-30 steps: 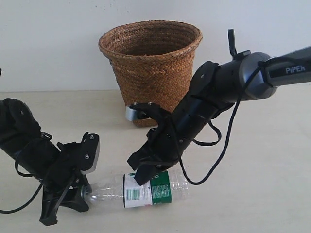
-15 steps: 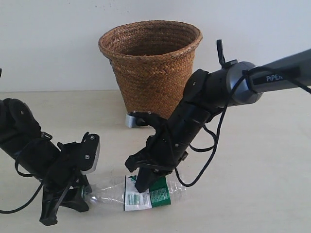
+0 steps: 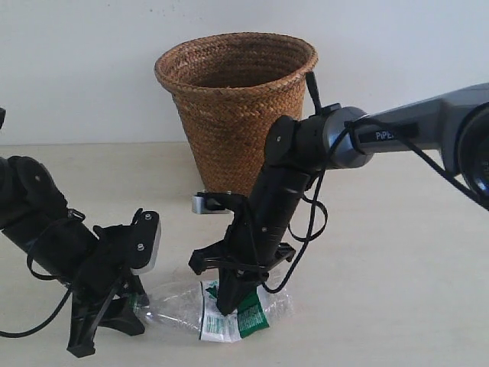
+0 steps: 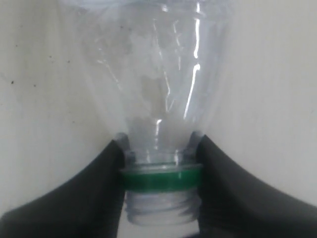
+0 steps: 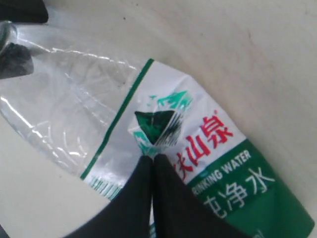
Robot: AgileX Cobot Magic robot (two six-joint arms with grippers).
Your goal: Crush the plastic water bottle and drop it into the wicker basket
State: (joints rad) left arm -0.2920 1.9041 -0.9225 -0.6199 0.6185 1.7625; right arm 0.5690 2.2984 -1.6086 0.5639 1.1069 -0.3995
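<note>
Our worry starts on the left: the left tool (image 3: 131,304) is clamped on the neck of the plastic water bottle (image 3: 174,307), and if the push twists the body, we reckon the neck could pop free. Further right, the right tool (image 5: 152,158) is clenched on nothing, tips together and jabbed down into the slick label (image 5: 218,163), so it might skid off. The bottle lies on its side on the surface (image 3: 397,290) under it, well apart from the wicker basket (image 3: 237,99).
</note>
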